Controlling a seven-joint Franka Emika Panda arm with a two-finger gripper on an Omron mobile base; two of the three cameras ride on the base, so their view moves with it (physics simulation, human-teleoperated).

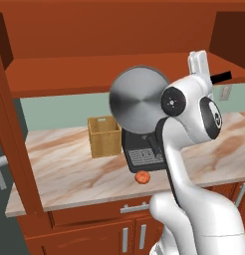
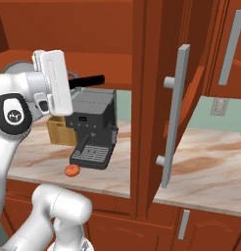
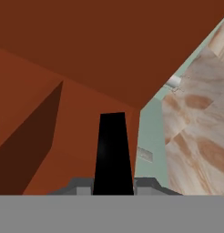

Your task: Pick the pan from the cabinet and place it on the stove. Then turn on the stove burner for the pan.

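The pan (image 1: pixel 138 98) is a round silver-grey disc that hangs tilted on edge in front of the open cabinet (image 1: pixel 69 74), above the counter. Its dark handle (image 1: pixel 221 76) sticks out to the right. My gripper (image 1: pixel 201 74) is shut on that handle. In the right base view the gripper (image 2: pixel 68 82) holds the black handle (image 2: pixel 89 79), and the pan's rim (image 2: pixel 17 66) peeks out behind the arm. Seen from the hand, the handle (image 3: pixel 113 150) runs up between the fingertips of the gripper (image 3: pixel 113 185). The stove is out of view.
A dark coffee machine (image 1: pixel 142 149) (image 2: pixel 93 122), a woven box (image 1: pixel 103 135) and a small orange-red item (image 1: pixel 142 177) stand on the marble counter (image 1: pixel 64 169) under the pan. The open cabinet door (image 2: pixel 152 73) with its long bar handle (image 2: pixel 174 117) juts out on the right.
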